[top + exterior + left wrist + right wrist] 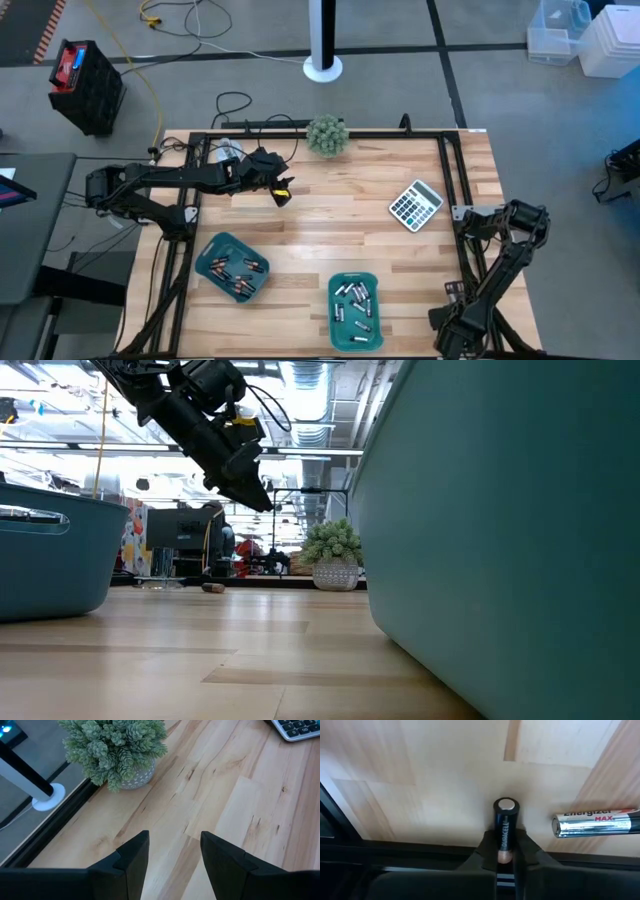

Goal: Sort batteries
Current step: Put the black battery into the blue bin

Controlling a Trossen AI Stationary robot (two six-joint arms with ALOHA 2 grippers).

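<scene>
Your pale wooden surface [330, 225] carried two teal plastic trays: one [232, 266] below your left claw [283, 196], holding dark copper-ended batteries [240, 268], the other [355, 311] off towards your right arm, holding silvery cells [356, 303]. Your left claw hung above the boards with its fingers [132, 857] partly open, a small potted green plant [116, 747] ahead of it. Your right claw [505, 852] pinched a black Duracell battery [505, 831]; a silver Energizer battery [595, 822] lay just beside it.
</scene>
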